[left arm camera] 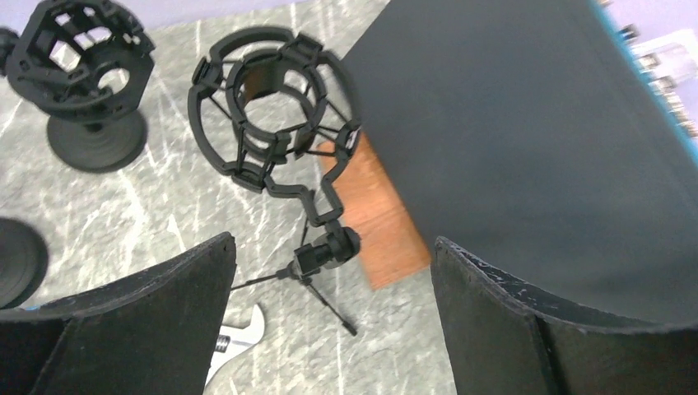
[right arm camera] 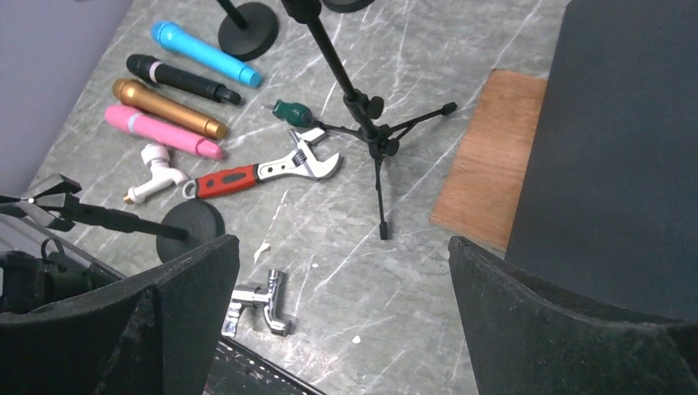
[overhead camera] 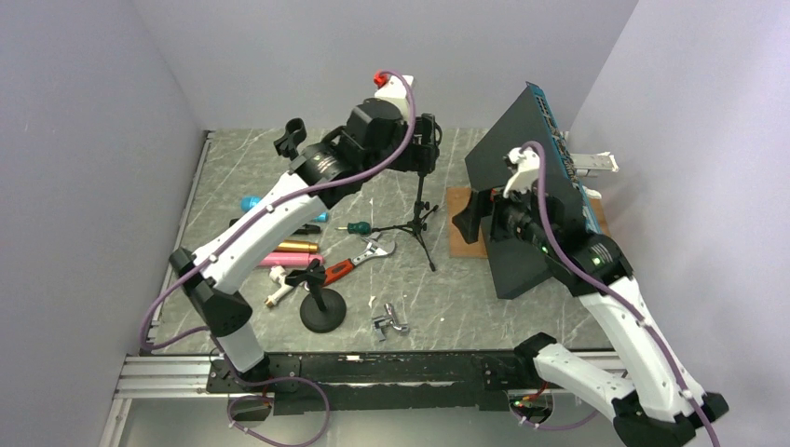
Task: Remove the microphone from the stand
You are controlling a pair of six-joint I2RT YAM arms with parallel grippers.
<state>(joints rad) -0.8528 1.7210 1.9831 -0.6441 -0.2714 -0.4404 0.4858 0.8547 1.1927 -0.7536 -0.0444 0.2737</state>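
A black tripod stand (overhead camera: pixel 421 219) stands mid-table; it also shows in the right wrist view (right arm camera: pixel 374 136). Its round shock mount (left arm camera: pixel 272 115) is an open ring with no microphone visible inside. My left gripper (overhead camera: pixel 427 149) hovers above and just short of that mount, open and empty (left arm camera: pixel 333 243). My right gripper (overhead camera: pixel 486 207) is open and empty (right arm camera: pixel 342 243), beside the black panel. Blue (right arm camera: pixel 206 53), black (right arm camera: pixel 181 78), gold (right arm camera: pixel 169 109) and pink (right arm camera: pixel 160 132) microphones lie on the table at the left.
A large black panel (overhead camera: pixel 522 186) leans on a wooden board (right arm camera: pixel 494 156) at the right. A second shock mount on a round base (left arm camera: pixel 82 58) stands behind. A clip stand (overhead camera: pixel 322 312), red-handled wrench (right arm camera: pixel 259 171), green screwdriver (right arm camera: pixel 290 111) and chrome fitting (right arm camera: pixel 259 300) lie nearby.
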